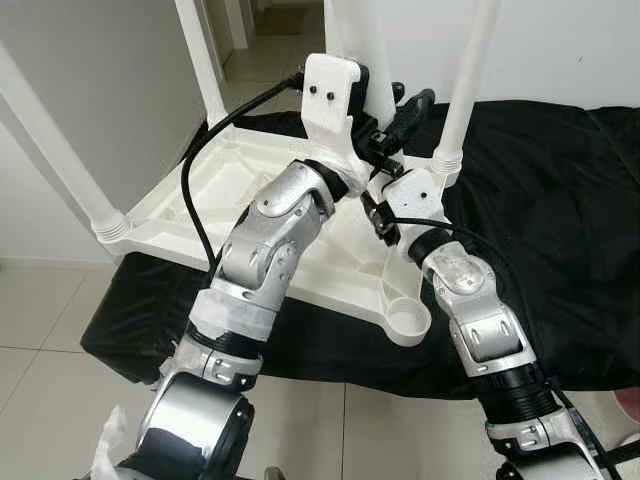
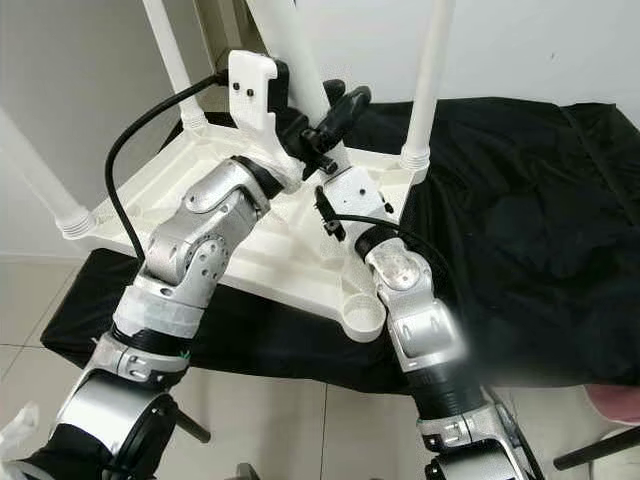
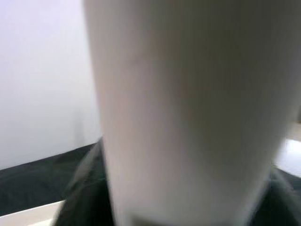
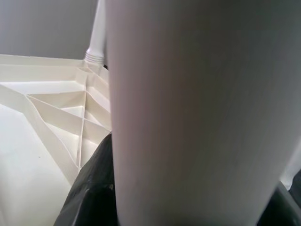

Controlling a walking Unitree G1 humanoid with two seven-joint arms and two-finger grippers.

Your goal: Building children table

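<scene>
A white plastic table top (image 1: 225, 195) lies upside down on a black cloth (image 1: 560, 220). Three white legs stand in its corners: near left (image 1: 55, 150), far left (image 1: 200, 60) and far right (image 1: 465, 90). The near right socket (image 1: 406, 320) is an empty ring. Over the middle of the table top a fourth white leg (image 1: 372, 50) is held nearly upright. My left gripper (image 1: 395, 115) is shut on it, one black finger (image 1: 415, 105) wrapping its side. Just below, my right gripper (image 2: 318, 170) is shut on the same leg (image 4: 197, 113).
The cloth-covered platform is low, with pale tiled floor (image 1: 60, 320) in front and to the left. A grey wall and a doorway (image 1: 265, 30) lie behind the table. The left arm's black cable (image 1: 195, 200) loops over the table top. A pink object (image 1: 630, 402) sits at the right edge.
</scene>
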